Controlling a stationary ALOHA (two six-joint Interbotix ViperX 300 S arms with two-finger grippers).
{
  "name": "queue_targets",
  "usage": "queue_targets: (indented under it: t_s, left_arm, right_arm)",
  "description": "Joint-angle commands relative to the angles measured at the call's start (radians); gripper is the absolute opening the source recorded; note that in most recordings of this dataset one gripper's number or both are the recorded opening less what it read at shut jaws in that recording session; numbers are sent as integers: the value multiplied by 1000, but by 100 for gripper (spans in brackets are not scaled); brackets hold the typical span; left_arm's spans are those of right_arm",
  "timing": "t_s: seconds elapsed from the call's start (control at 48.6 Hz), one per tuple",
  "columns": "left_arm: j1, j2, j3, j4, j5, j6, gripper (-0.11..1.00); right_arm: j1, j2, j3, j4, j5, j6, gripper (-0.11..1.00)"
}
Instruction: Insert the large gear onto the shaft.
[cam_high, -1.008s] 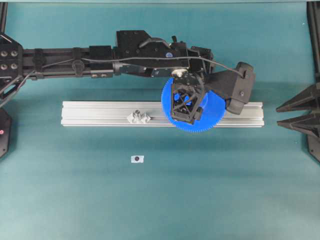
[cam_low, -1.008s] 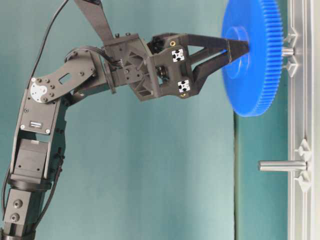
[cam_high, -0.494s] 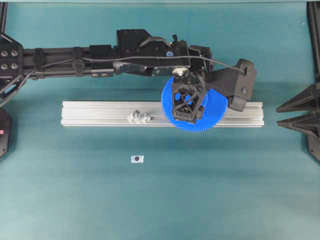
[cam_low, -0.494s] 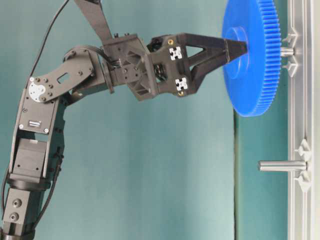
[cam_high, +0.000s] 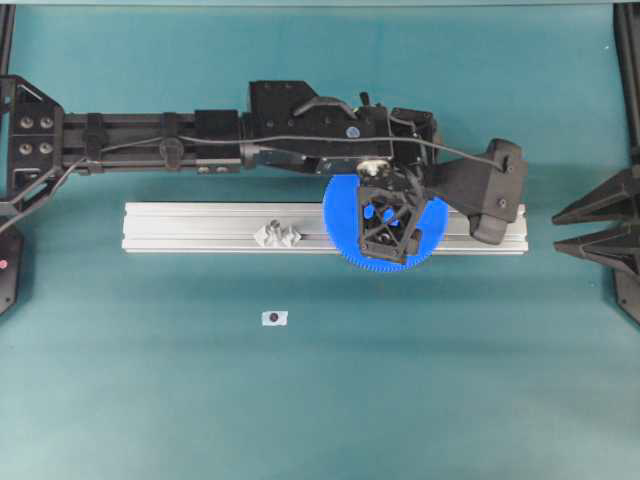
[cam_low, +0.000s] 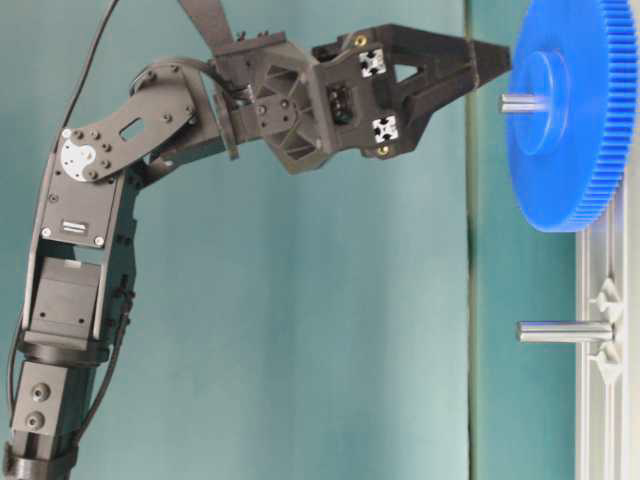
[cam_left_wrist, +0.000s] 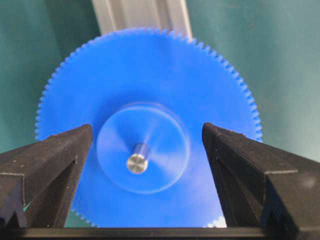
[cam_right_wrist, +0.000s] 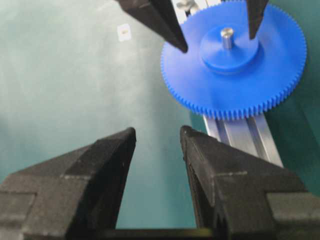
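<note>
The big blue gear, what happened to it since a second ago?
The large gear slid down the shaft onto the metal rail; the pin's tip now pokes through its hub. The left gripper let go of the hub and pulled back, open. The other pin, the rail and the right gripper stayed as they were.

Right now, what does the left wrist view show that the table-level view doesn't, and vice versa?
Only the left wrist view: the large gear face-on, with the shaft end poking through its centre hole, and a finger on either side of the hub, apart from it.

Only the table-level view: the gear edge-on against the rail, a second bare pin further along the rail, and the left gripper standing off the gear.

Both: the gear is seated on the shaft, and the left fingers are open and hold nothing.
</note>
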Motion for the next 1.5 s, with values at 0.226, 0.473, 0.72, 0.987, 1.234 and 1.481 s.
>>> queue_targets:
  t_s: [0.226, 0.473, 0.72, 0.987, 1.234, 1.481]
  left_arm:
    - [-12, -71, -38, 3, -5, -17, 91]
    - [-17, -137, 0, 3, -12, -48, 90]
    - [-18, -291, 187, 3, -166, -87, 90]
    - [-63, -460, 460, 3, -318, -221, 90]
    - [-104, -595, 652, 3, -393, -325, 89]
    - [-110, -736, 801, 3, -491, -382, 88]
  right_arm:
    - [-2, 3, -12, -2, -11, 8, 51]
    - [-2, -17, -14, -3, -8, 8, 51]
    - [-2, -34, -18, -3, 20, 8, 51]
    - [-2, -37, -20, -17, 49, 5, 51]
    - [-2, -37, -20, -40, 54, 5, 51]
    - [-2, -43, -25, -38, 55, 5, 51]
